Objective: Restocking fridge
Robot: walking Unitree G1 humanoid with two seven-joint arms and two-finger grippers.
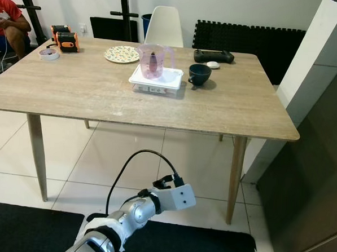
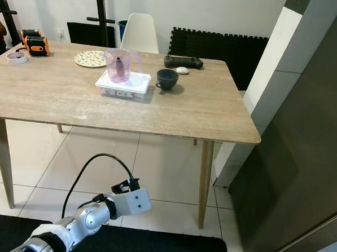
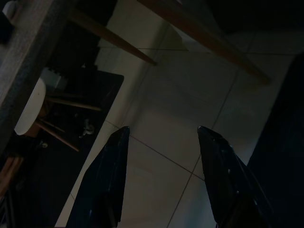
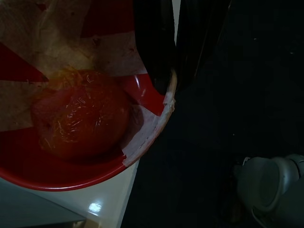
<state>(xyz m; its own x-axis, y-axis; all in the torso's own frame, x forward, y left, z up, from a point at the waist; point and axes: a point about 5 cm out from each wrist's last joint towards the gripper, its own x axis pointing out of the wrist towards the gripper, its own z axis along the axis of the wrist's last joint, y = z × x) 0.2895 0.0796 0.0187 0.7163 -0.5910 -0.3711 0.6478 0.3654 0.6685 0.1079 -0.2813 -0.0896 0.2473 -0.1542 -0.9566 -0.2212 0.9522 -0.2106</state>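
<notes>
From the head camera I look down on a wooden tabletop (image 1: pixel 102 94) standing on a tiled floor (image 1: pixel 121 157). Toward its far side sits a white lidded container (image 1: pixel 156 81) with a pink measuring jug (image 1: pixel 153 60) on top of it, and just right of them a dark cup (image 1: pixel 199 74). Farther back lie a patterned plate (image 1: pixel 121 54), a black controller (image 1: pixel 214 56) and a small white disc (image 1: pixel 213 64); at the far left are a roll of tape (image 1: pixel 49 53) and an orange and black device (image 1: pixel 66 40). A white chair (image 1: pixel 165 25) stands behind the tabletop, a person (image 1: pixel 9 21) sits at the far left edge, and a dark cabinet front (image 2: pixel 302 167) fills the right side. My left arm (image 1: pixel 136 212) reaches forward low, in front of the tabletop and above a dark mat (image 1: pixel 27 228). In the left wrist view, the left gripper (image 3: pixel 164 156) is wide open and holds nothing, its two fingers (image 3: pixel 111 175) spread over the tiles near a table leg (image 3: pixel 209 42). In the right wrist view, the right gripper (image 4: pixel 172 71) is closed on the rim of a red bowl (image 4: pixel 71 178), which holds a tomato (image 4: pixel 80 116) wrapped in cling film; the surroundings there are too dark to place.
</notes>
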